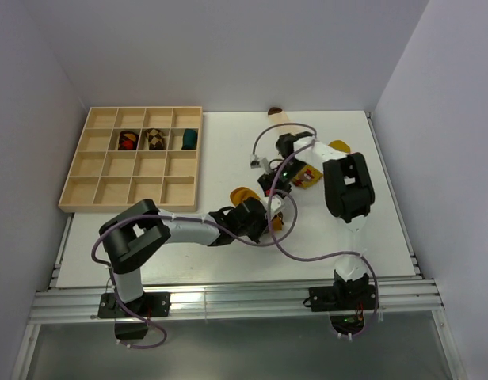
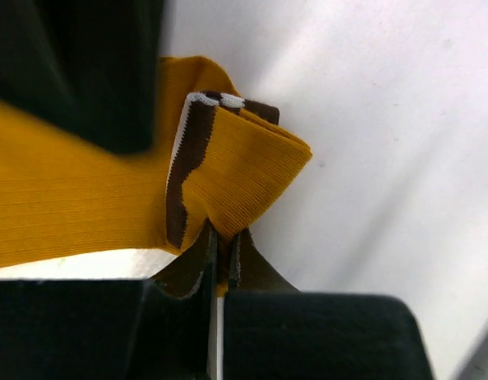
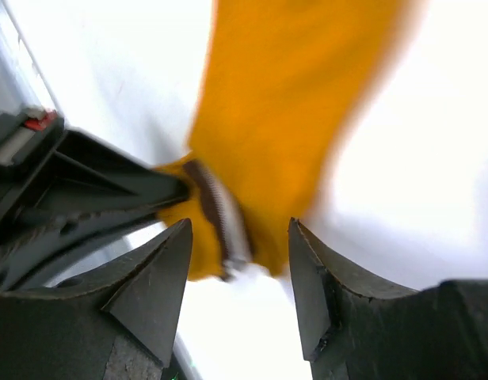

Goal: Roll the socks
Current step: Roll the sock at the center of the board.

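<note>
Right now my left claw [image 2: 223,255] is pinched shut on the mustard sock [image 2: 70,206], biting the lower edge of its folded cuff [image 2: 236,158]. The brown-and-white stripe is doubled over just above my fingertips. My right claw [image 3: 240,261] stands wide with nothing in it, and the same sock runs blurred past the gap with its striped end showing between my two fingers. From above, both claws meet near the middle of the white table [image 1: 228,261], the sock's orange showing on either side of the left one. The yellow sock [image 1: 307,176] lies just beside my right wrist, and the cream sock [image 1: 277,115] sits at the far edge. A wooden tray [image 1: 78,190] at far left holds three rolled bundles [image 1: 154,138] in its second row.
</note>
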Tool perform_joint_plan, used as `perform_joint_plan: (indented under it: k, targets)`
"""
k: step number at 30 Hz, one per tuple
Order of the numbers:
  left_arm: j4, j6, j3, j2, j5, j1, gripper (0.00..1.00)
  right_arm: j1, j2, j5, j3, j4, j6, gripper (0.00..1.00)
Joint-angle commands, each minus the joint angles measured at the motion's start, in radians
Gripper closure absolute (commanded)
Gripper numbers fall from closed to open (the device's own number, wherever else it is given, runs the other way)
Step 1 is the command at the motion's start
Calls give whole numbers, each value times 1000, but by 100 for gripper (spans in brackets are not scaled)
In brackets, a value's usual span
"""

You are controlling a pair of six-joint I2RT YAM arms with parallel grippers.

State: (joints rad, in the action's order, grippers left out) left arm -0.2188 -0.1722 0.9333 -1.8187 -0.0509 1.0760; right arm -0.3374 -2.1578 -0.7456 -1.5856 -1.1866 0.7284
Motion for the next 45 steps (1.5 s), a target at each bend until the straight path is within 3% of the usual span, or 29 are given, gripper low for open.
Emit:
perform_joint_plan:
  k: [1, 7, 9, 18, 24, 30, 38, 45]
  targets:
    - [125, -133, 32, 18, 247, -53, 100, 112, 159, -11, 41, 281, -154, 41]
    - [150, -288, 47, 15, 439, -166, 100, 212, 317, -32, 165, 433, -219, 42]
    - [153, -369, 64, -8, 560, -198, 100, 239, 376, -51, 234, 488, -216, 42]
    - [196, -674, 143, -155, 825, -338, 100, 227, 676, 11, 567, 702, -14, 42]
    - [366, -668, 258, -237, 823, -381, 100, 135, 872, 35, 769, 789, 170, 37]
    - [545, -613, 380, -304, 795, -416, 100, -80, 1038, 190, 995, 981, 255, 30]
    - [726, -518, 519, -387, 776, -447, 100, -207, 1038, 360, 1090, 1128, 390, 27]
    - [849, -429, 579, -438, 809, -450, 100, -273, 1015, 414, 1121, 1176, 505, 26]
